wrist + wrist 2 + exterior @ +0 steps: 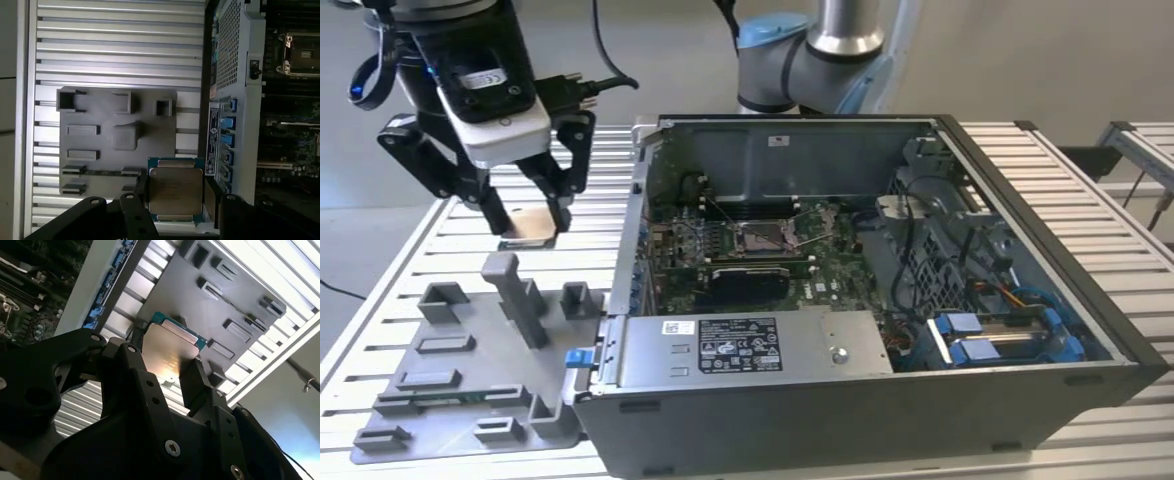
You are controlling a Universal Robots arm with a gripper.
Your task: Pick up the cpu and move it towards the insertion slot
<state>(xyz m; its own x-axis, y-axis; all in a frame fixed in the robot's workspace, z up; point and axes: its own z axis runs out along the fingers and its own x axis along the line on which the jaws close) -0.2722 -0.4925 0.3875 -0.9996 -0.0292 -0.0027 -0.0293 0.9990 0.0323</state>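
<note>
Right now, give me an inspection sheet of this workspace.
Surface: slatted table, bearing an open case.
Job's things: cpu held off the table, beside the case; slot on the board inside the case.
Clutter: grey fixture on the table.
Grippers: gripper shut on the cpu.
Cables: black cable by the arm; wires inside the case.
Surroundings: grey floor, pale wall.

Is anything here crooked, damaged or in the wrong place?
Nothing stands out. The cpu sits square in the gripper, held by two opposite edges near the grey fixture. The insertion slot in the open case shows nothing odd.
</note>
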